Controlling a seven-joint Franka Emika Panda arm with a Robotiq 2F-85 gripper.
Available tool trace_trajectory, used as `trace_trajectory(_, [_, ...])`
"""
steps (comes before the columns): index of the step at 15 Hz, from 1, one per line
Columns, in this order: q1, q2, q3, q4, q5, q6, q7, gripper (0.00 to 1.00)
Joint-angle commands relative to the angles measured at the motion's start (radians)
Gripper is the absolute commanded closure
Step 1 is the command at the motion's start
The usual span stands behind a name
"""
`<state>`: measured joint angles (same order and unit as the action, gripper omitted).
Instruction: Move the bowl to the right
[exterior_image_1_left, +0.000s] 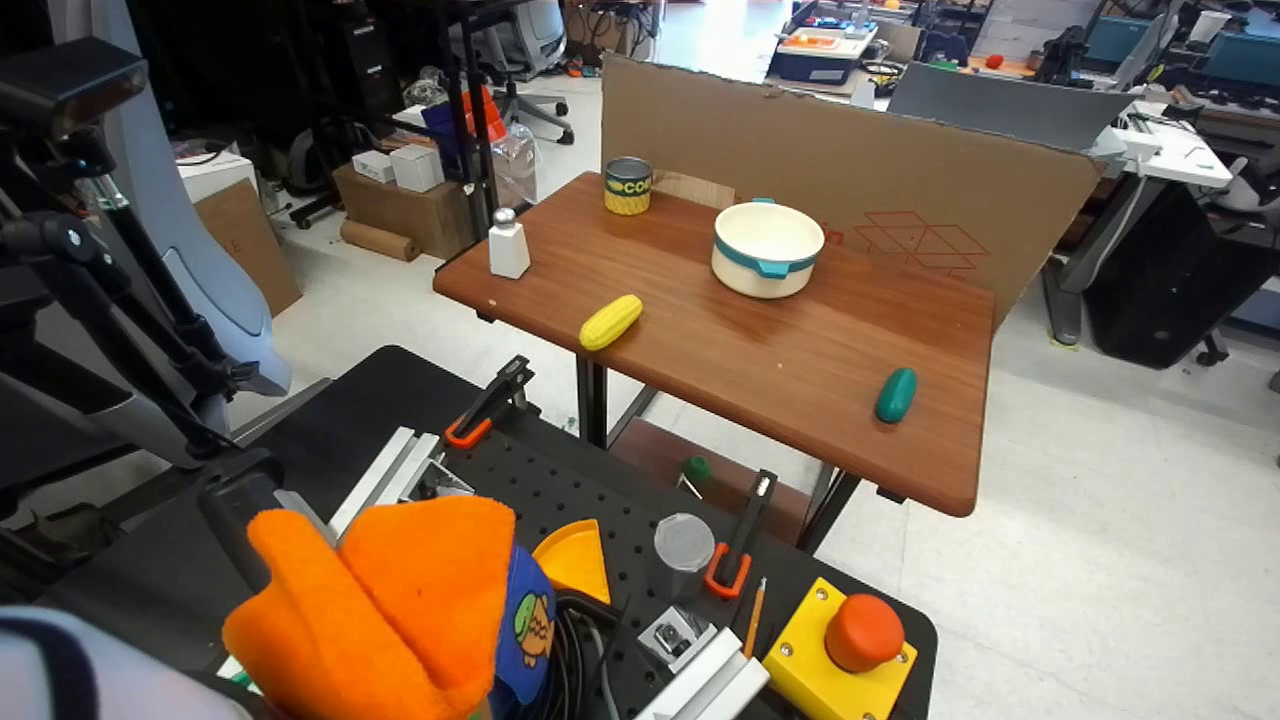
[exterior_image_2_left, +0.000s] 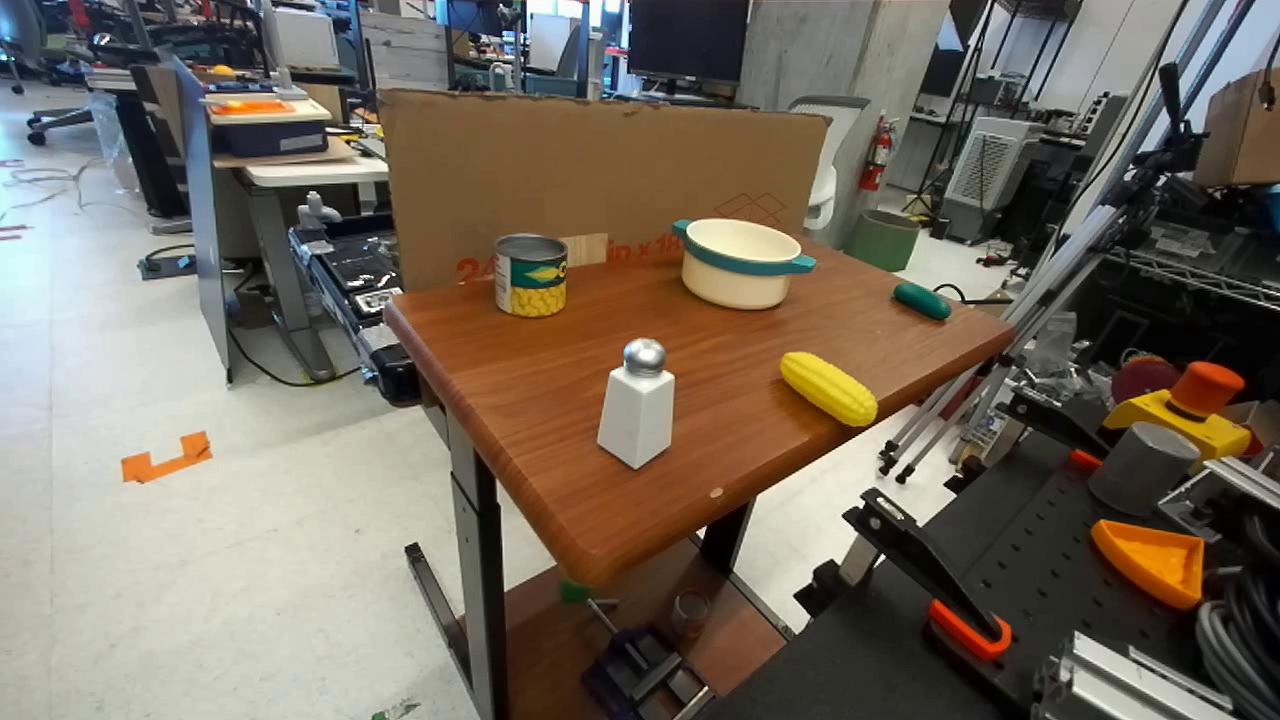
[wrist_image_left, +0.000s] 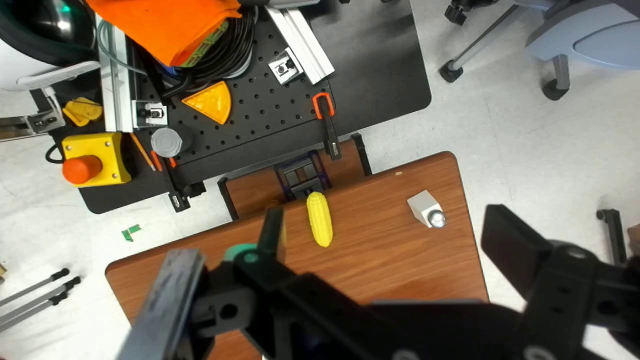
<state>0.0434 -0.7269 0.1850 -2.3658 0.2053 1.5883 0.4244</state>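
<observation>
Approach seems in hand: the gripper (wrist_image_left: 385, 222), jaws spread and empty, should next grasp the bowl (exterior_image_1_left: 766, 252) at the far side of the table (exterior_image_1_left: 700, 335) before moving it right.

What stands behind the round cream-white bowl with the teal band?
Both exterior views show a red-printed brown cardboard panel; the stretch the bowl hides, and anything there, cannot be seen.

Your gripper (wrist_image_left: 386, 227) stands with its fingers (wrist_image_left: 272, 232) wide apart, the wooden table (wrist_image_left: 370, 255) showing between them. In that gap you see the yellow corn (wrist_image_left: 320, 220), nearer one finger, and the white shaker (wrist_image_left: 423, 206), nearer the other. Behind the first finger, a green shape (wrist_image_left: 236, 251) is partly hidden. Past the gripper lies the black bench (wrist_image_left: 382, 75).
</observation>
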Motion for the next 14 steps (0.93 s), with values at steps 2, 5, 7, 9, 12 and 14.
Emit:
trace_trajectory(2, [-0.012,0.0,0.008,0.003,0.005,-0.004,-0.006,0.0])
trace_trajectory(5, [-0.023,0.057,0.004,0.032,0.007,-0.01,0.003,0.0])
trace_trajectory(7, [-0.039,0.111,0.007,0.053,-0.005,0.006,0.013,0.0])
trace_trajectory(9, [-0.06,0.184,0.008,0.089,-0.024,0.015,0.028,0.0])
trace_trajectory(12, [-0.086,0.309,0.007,0.159,-0.075,0.033,0.052,0.0])
trace_trajectory(14, [-0.09,0.399,0.004,0.211,-0.138,0.082,0.043,0.0])
